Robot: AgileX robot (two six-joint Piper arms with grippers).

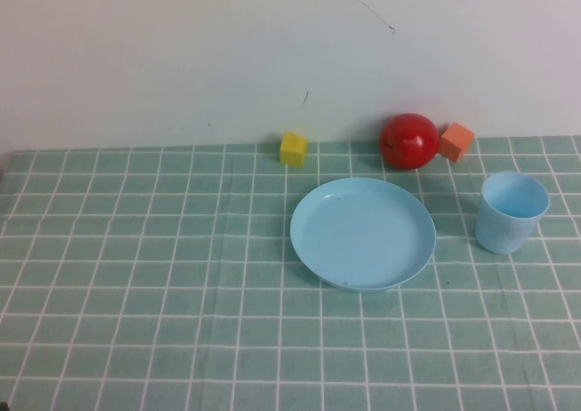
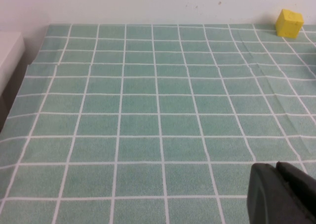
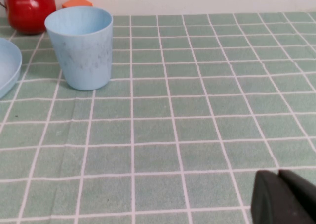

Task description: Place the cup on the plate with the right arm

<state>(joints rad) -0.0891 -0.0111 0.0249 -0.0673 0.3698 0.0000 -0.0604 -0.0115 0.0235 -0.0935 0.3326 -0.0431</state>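
Cup [image 1: 513, 212]: light blue tumbler, upright on the green checked tablecloth [image 1: 163, 284], well ahead of the right gripper [image 3: 284, 197] and off to one side of it, untouched. Stands just beside the light blue plate [image 1: 362, 233], apart from its rim, on the robot's right of it. Right gripper: low over the cloth, dark fingers pressed together, clamped on nothing. Red apple [image 1: 408, 141] and orange cube [image 1: 457, 141] beyond the cup from that gripper, by the white wall [image 1: 182, 57], touching or nearly so. Left gripper [image 2: 281, 194]: low over bare cloth, fingers together, empty. Yellow cube [image 2: 289, 22] far ahead of the left gripper at the wall, also behind the plate, well apart from the apple.
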